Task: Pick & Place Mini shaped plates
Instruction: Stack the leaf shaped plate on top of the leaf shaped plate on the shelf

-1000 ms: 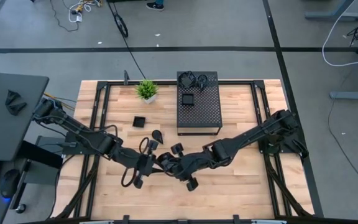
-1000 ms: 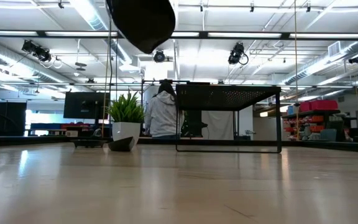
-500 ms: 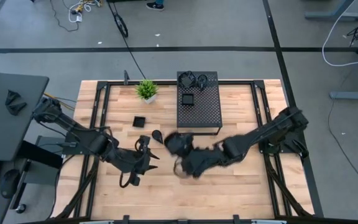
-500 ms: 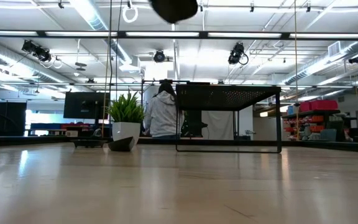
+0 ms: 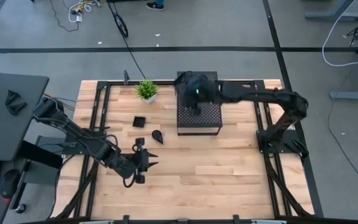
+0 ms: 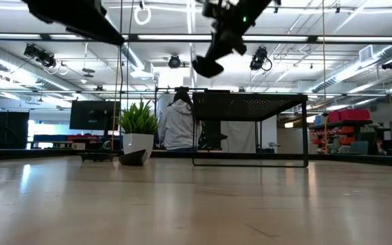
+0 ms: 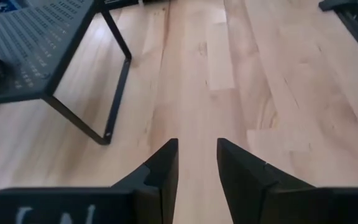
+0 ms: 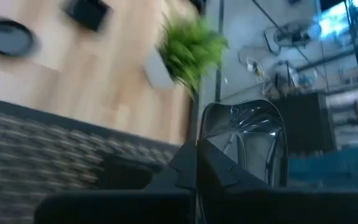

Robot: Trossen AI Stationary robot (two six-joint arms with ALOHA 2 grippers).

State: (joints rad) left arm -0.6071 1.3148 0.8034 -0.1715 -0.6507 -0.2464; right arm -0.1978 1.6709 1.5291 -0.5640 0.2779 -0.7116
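Left gripper (image 5: 145,163), fingers (image 7: 164,174) slightly apart and holding nothing, hovers over the wooden table (image 5: 229,180), pulled back left from the centre where both grippers met a second ago. Two mini shaped plates lie ahead of it: a square plate (image 5: 140,121) and a teardrop plate (image 5: 157,135). Right gripper (image 5: 194,93) has swung from the table centre to above the perforated box (image 5: 199,112), fingers pinched on a glossy plate (image 8: 244,143). Beside the box stands a potted plant (image 5: 146,90). Beyond the table, a person (image 6: 177,126) stands in the room.
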